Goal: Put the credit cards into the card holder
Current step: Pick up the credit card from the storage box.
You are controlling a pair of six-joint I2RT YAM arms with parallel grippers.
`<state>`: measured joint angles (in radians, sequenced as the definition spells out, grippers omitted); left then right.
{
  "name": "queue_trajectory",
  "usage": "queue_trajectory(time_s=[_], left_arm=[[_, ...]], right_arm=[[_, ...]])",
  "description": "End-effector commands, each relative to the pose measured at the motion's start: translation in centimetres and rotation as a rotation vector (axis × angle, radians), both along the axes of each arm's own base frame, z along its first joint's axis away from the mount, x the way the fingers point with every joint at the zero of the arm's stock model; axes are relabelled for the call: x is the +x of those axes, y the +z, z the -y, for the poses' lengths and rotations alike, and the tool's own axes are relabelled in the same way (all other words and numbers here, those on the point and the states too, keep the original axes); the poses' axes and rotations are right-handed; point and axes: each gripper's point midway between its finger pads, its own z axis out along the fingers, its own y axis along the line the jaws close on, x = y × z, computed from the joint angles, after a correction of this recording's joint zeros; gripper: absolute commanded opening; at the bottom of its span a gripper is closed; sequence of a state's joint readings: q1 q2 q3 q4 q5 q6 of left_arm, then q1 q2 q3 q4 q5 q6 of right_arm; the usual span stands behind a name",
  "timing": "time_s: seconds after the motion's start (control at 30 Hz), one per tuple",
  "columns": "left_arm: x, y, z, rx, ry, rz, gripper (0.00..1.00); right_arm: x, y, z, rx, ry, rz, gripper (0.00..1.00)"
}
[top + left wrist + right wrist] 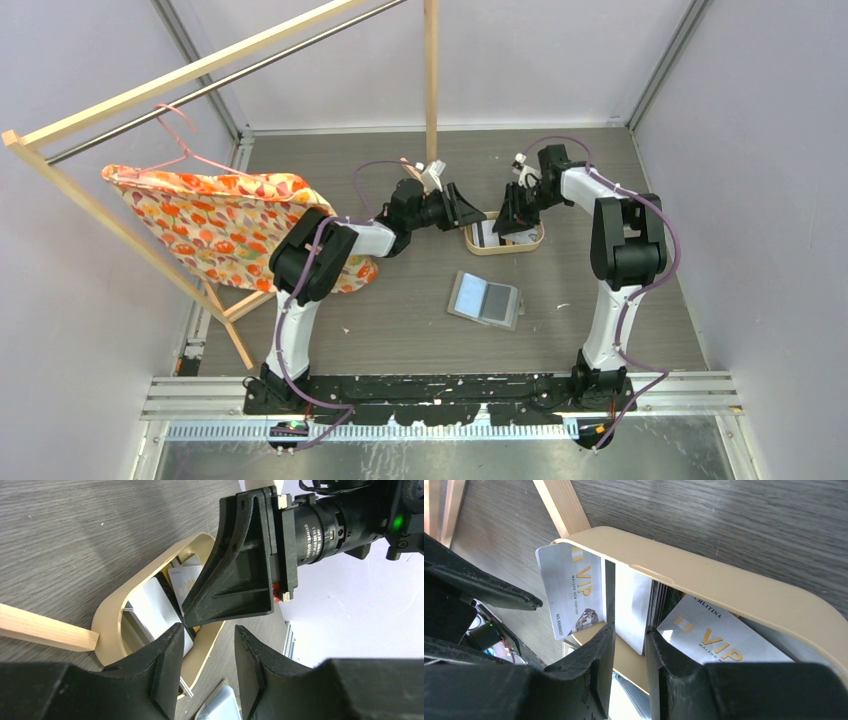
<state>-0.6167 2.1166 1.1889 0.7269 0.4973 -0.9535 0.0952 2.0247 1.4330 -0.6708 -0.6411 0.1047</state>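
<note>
Card (631, 595) in tray (724, 587), between right pincer (629, 630) fingers

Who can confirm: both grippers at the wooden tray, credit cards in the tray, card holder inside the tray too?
Wrong on the card holder: the top external view shows it on the table, apart from the tray, on its near side. The rest stands: left gripper and right gripper at the tray, credit cards in it.

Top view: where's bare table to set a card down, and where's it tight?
Free: table between card holder and left arm; between card holder and right arm; far right corner. Crowded: tray, both arms' jaws at it, wooden post beside.
</note>
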Motion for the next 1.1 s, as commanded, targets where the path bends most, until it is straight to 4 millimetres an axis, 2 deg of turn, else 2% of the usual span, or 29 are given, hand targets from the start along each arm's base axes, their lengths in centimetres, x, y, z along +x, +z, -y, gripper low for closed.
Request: queue_trajectory(time_s=[0.0, 0.27, 0.43, 0.57, 0.77, 1.07], left_arm=[[0.1, 1.8, 1.2, -0.026, -0.044, 0.06, 0.43], [0.1, 1.9, 1.3, -0.016, -0.046, 0.071, 0.43], [0.0, 3.7, 0.4, 0.028, -0.023, 0.147, 0.43], [-0.2, 4.5, -0.4, 0.085, 0.001, 0.207, 0.43], [-0.3, 3.6, -1.1, 0.147, 0.029, 0.209, 0.44], [-0.5, 1.9, -1.1, 0.187, 0.027, 0.162, 0.44]], right_arm=[[1.2, 1.1, -0.7, 0.031, 0.006, 0.033, 0.34], [1.6, 0.1, -0.4, -0.004, -0.014, 0.024, 0.34], [1.7, -0.1, -0.4, -0.009, -0.013, 0.023, 0.34], [1.4, 0.0, -1.3, 0.05, -0.009, -0.006, 0.3], [1.4, 0.3, -1.8, 0.091, -0.011, -0.015, 0.19], [1.1, 1.8, -3.0, 0.201, -0.004, -0.023, 0.1]])
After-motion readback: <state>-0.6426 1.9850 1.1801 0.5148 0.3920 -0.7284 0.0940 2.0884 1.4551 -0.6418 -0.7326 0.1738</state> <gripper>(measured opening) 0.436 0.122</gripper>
